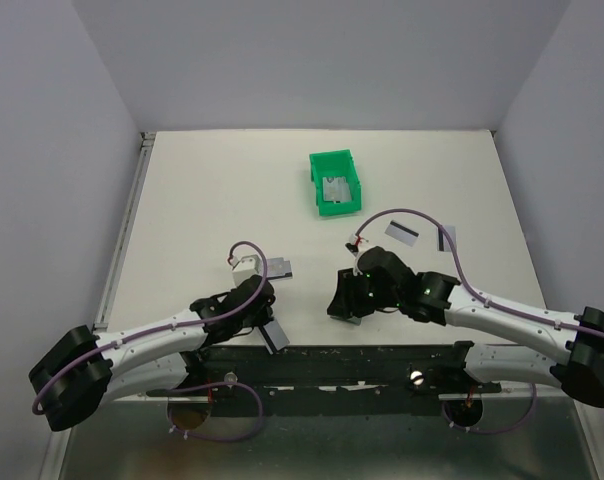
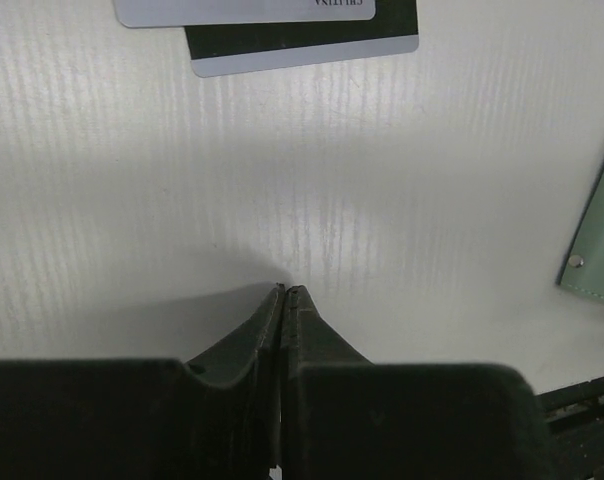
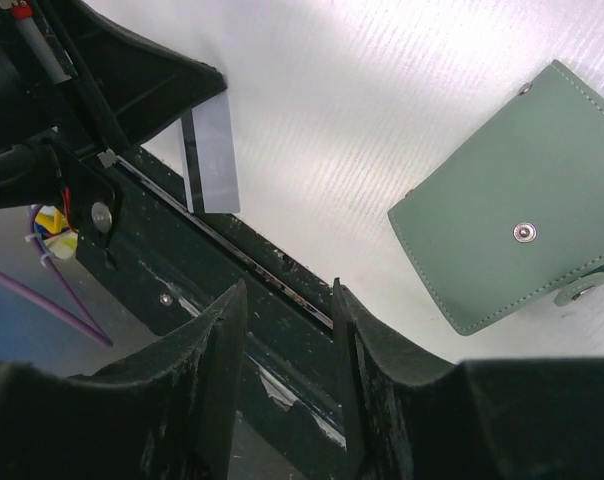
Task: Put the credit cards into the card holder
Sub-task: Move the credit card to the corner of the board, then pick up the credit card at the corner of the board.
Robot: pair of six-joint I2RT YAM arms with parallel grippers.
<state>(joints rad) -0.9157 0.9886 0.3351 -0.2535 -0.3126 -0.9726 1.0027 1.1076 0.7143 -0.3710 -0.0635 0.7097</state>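
The white table (image 1: pixel 212 190) is walled on its left, far and right sides. Most of its bare surface lies in the far half, around the green bin, and along the left edge. Both arms crowd the near edge, above the dark rail (image 1: pixel 382 358).

The green bin (image 1: pixel 353 170) stands alone in the far middle, well apart from every wall, with more than one grey card (image 1: pixel 334 188) lying flat in it.

The card holder (image 3: pixel 522 220) lies folded shut, snap side up, close to the near edge and to the right of the left gripper.

Two cards (image 1: pixel 402 234) lie side by side toward the right edge. Two more, overlapping (image 2: pixel 302 40), sit just ahead of the left gripper. Another card (image 3: pixel 210 150) overhangs the near edge onto the rail.

The left gripper (image 2: pixel 285 292) is pinched almost together over bare table, with nothing between its fingers. The right gripper (image 3: pixel 287 290) stands about half spread above the near edge, holding nothing.
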